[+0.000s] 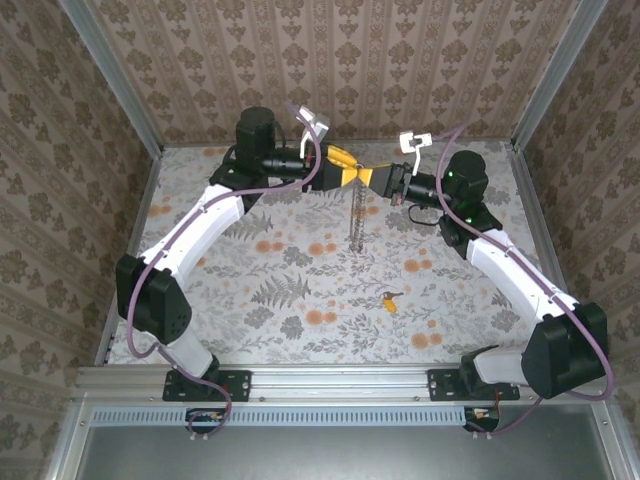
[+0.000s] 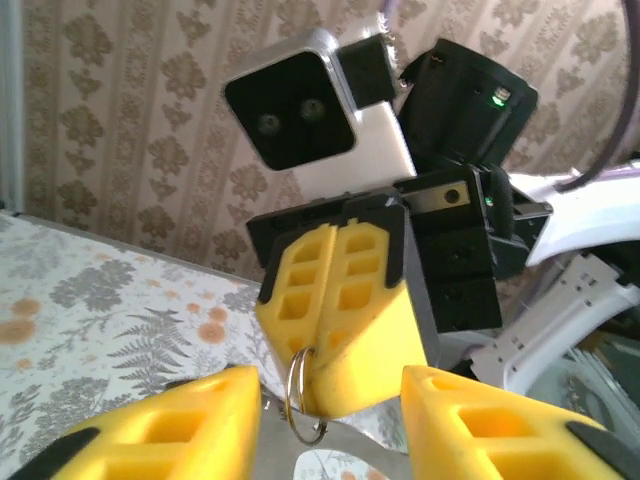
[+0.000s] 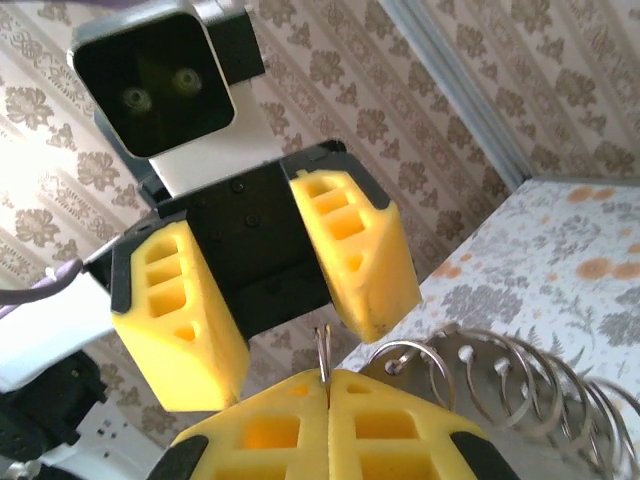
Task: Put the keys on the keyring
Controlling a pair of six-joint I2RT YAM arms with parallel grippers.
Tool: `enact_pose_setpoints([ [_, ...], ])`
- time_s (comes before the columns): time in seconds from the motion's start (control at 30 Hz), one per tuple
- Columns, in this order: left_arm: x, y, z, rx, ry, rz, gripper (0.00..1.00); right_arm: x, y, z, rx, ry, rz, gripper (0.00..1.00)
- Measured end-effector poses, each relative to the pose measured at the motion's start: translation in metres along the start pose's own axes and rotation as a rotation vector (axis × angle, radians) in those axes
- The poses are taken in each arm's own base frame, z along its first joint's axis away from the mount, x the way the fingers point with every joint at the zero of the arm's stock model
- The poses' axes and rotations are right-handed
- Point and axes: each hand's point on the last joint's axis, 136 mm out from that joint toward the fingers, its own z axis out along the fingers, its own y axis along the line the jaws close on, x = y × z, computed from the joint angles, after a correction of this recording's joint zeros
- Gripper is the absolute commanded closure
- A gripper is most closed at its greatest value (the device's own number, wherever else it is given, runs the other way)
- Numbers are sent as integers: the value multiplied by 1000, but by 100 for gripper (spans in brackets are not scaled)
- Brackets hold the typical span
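My right gripper (image 3: 328,380) is shut on the keyring (image 3: 323,350), a thin metal split ring whose edge sticks up between its yellow fingers. The left wrist view shows that keyring (image 2: 304,398) hanging from the right gripper's closed tips. My left gripper (image 2: 330,390) faces it with its jaws open, one finger (image 2: 160,425) on each side and neither touching the ring. Both grippers meet high above the back of the table, the left gripper (image 1: 343,168) beside the right gripper (image 1: 378,178). A small key (image 1: 389,299) with a yellow-orange head lies on the table in front, apart from both.
A metal strip carrying several wire rings (image 1: 356,226) hangs down below the two grippers; the right wrist view shows it (image 3: 500,375) close by. Patterned walls and metal corner posts (image 1: 130,90) enclose the floral table (image 1: 300,300).
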Motion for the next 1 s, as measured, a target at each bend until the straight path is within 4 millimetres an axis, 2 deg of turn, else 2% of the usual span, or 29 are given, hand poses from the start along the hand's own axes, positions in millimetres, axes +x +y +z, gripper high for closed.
enact_pose_setpoints([
  [0.13, -4, 21, -12, -110, -94, -41, 47, -11, -2, -5, -11, -84, -18, 100],
  [0.3, -13, 38, -21, -185, -190, -88, 50, -28, 5, -8, -55, -188, -36, 100],
  [0.6, -36, 25, -15, -151, -286, -94, 62, -53, 16, -12, -114, -317, -43, 100],
  [1.0, -42, 25, 6, -79, -323, -121, 66, -52, 23, -8, -142, -331, -28, 100],
])
